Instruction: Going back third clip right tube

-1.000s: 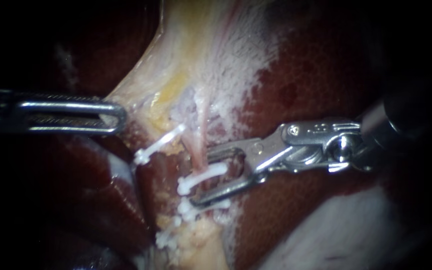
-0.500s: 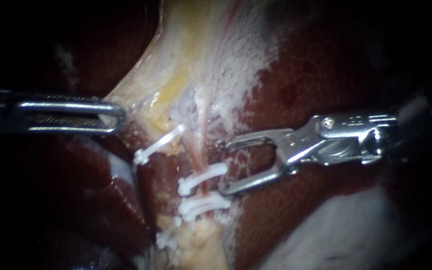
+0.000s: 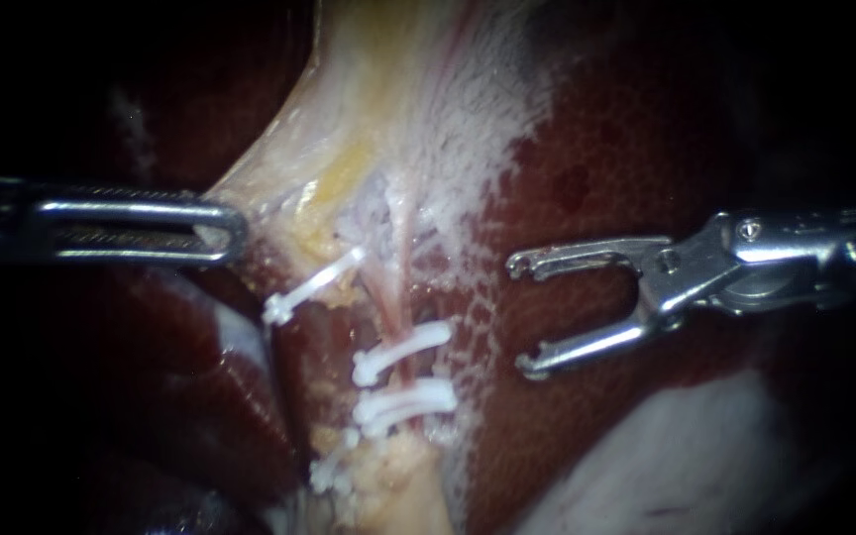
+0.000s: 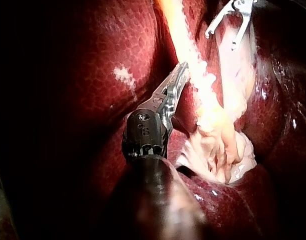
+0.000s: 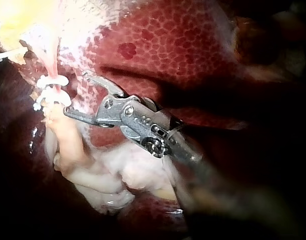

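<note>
My right instrument (image 3: 520, 315) hangs over the dark red liver (image 3: 626, 149), jaws open and empty, a short way right of the pink right tube (image 3: 400, 282). Three white clips (image 3: 403, 345) (image 3: 406, 399) cross that tube, one below the other. A fourth white clip (image 3: 314, 285) sits on the left tube. My left instrument (image 3: 222, 230) is shut on pale tissue (image 3: 279, 188) and holds it out to the left. The right wrist view shows the open jaws (image 5: 75, 94) beside the clips (image 5: 52, 81). The left wrist view shows the left instrument (image 4: 178, 80) against the yellowish strand (image 4: 193, 60).
Another white clip (image 3: 332, 474) sits lower on yellowish fatty tissue (image 3: 398, 476). A pale sheet (image 3: 666, 456) lies at the lower right. My right instrument's open jaws (image 4: 227, 25) show far ahead of the left instrument in the left wrist view.
My right instrument has drawn back to the right, away from the right tube, with its jaws open. The clips stay on the tube. The left instrument has not moved.
</note>
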Action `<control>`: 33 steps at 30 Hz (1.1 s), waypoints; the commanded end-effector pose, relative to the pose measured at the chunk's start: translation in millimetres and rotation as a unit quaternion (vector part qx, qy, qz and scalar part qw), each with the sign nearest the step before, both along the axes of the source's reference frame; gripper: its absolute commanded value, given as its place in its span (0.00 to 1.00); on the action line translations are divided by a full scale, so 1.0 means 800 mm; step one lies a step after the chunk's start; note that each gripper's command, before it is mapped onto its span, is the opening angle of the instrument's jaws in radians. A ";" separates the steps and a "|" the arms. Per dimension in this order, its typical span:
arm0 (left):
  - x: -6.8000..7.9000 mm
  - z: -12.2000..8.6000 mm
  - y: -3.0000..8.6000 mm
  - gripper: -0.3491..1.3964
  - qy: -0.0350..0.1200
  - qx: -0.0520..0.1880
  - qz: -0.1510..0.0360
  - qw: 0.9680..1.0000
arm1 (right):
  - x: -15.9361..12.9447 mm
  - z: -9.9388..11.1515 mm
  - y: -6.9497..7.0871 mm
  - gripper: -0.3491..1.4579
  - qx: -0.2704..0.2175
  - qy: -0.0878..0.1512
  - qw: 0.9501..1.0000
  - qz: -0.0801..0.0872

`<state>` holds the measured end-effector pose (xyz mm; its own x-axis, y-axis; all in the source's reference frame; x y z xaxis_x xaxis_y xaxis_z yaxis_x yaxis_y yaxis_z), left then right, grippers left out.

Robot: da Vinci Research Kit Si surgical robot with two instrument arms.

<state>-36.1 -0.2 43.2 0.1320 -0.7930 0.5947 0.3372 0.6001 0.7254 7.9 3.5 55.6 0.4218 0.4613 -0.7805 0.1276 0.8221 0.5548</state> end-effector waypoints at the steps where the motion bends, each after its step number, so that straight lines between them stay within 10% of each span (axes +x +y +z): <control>1: 0.0000 0.0003 0.0000 0.00 0.000 0.000 0.000 1.000 | 0.0000 0.0000 0.0000 0.52 0.000 0.000 1.000 0.000; 33: -0.0050 0.0078 -0.0042 0.00 0.012 0.003 0.014 1.000 | -0.0002 -0.0006 -0.0007 0.52 -0.005 0.002 1.000 -0.003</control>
